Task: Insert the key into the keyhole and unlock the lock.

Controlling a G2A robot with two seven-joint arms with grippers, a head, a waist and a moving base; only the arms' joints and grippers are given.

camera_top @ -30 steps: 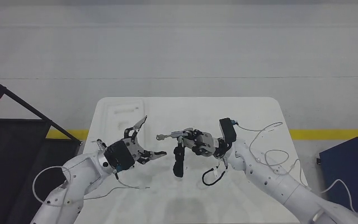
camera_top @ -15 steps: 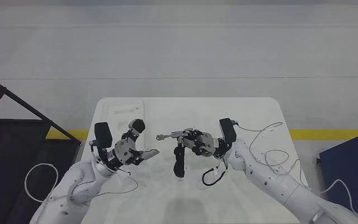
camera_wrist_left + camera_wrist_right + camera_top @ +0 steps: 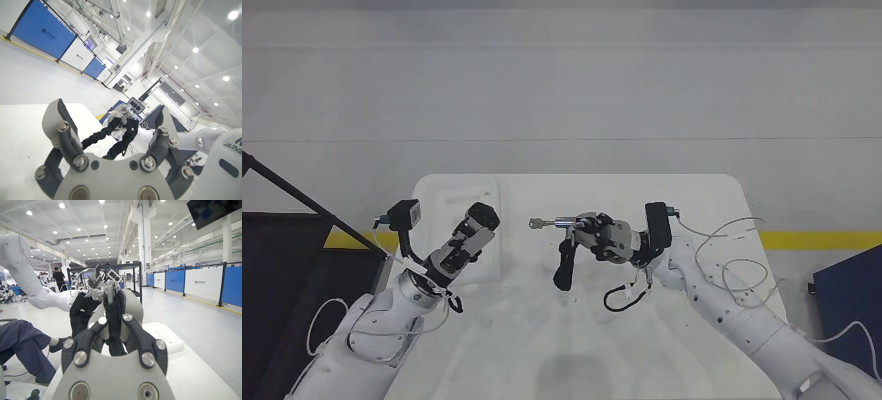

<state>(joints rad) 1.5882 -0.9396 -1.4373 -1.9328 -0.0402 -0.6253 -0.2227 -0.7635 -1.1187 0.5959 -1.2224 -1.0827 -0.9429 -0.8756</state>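
- Gripping the lock (image 3: 573, 224) by its black fabric-sleeved body, the right gripper (image 3: 112, 302) is clamped shut on it and holds it up off the white surface (image 3: 682, 200), over the middle of it.
- From the lock's end the key (image 3: 536, 223) sticks out level toward the left arm's side, in line with the lock. How deep it sits in the keyhole cannot be told.
- A black sleeved cable (image 3: 562, 268) hangs from the lock toward the near edge of the surface.
- At the left side of the surface the left gripper (image 3: 110, 106) is spread wide and holds nothing. Raised and well apart from the key, it faces the lock.
- A white foam tray (image 3: 474, 195) with shallow recesses lies on the surface at its far left corner.
- Beside the right arm, a thin dark wire loop (image 3: 620, 298) hangs from its wrist.
- Around the surface runs a pale grey floor with a yellow line (image 3: 822, 240) painted across it.
- On the left a black bar (image 3: 302, 200) slants across the floor, and a dark blue box (image 3: 852, 285) stands at the right edge.
- Seen from the wrists, the room is a large hall with blue and white partition panels (image 3: 43, 32), white columns, ducts and rows of round ceiling lights.
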